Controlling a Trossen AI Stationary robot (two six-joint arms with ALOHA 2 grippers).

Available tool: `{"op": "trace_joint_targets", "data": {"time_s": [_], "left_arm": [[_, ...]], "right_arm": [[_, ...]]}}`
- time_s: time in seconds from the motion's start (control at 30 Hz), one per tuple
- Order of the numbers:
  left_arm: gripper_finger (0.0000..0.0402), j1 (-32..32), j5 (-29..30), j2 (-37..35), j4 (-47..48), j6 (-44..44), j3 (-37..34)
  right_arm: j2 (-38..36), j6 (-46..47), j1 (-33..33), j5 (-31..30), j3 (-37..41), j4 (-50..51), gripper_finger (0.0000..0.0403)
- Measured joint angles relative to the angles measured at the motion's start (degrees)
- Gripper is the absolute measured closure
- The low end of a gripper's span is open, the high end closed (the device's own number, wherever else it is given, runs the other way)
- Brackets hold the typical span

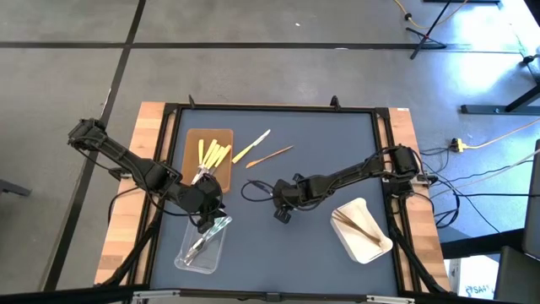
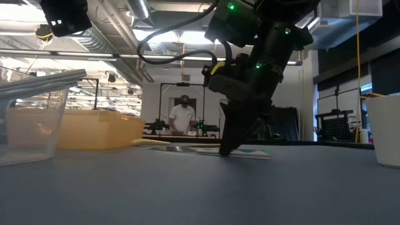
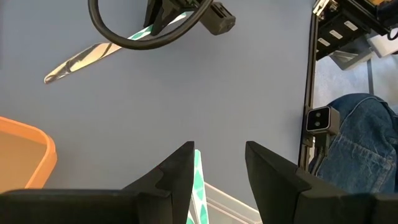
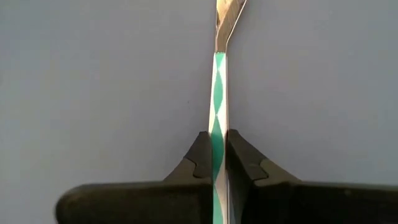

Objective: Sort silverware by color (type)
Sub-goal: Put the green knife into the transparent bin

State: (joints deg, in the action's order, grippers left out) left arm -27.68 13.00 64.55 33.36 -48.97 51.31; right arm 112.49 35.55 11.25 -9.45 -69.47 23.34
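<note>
The right tool (image 4: pixel 219 163) is clenched on the green-patterned handle of a metal knife (image 4: pixel 219 93) lying mid-bench, its far end resting on the bench (image 1: pixel 321 135). The left tool (image 3: pixel 217 174) hangs released over the clear tray (image 1: pixel 202 247). To lift well, raise straight up, keep the grip firm on the slim handle, then carry it toward the clear tray, avoiding the left arm there.

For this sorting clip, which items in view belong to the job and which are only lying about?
Job:
yellow utensils in the brown tray
green-patterned metal utensils in the clear tray
wooden utensils in the white tray
green-patterned utensil, clamped in the right gripper
loose yellow piece and wooden piece
left gripper, above the clear tray

Lying about:
floor cables
person behind the table
</note>
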Motion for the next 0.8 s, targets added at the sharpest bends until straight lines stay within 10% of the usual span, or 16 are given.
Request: {"op": "trace_joint_targets", "data": {"time_s": [0.8], "left_arm": [[0.0264, 0.02, 0.01, 0.0, 0.02, -0.02, 0.0]], "right_arm": [[-0.16, -3.09, 0.04, 0.1, -0.16, 0.52, 0.0399]]}}
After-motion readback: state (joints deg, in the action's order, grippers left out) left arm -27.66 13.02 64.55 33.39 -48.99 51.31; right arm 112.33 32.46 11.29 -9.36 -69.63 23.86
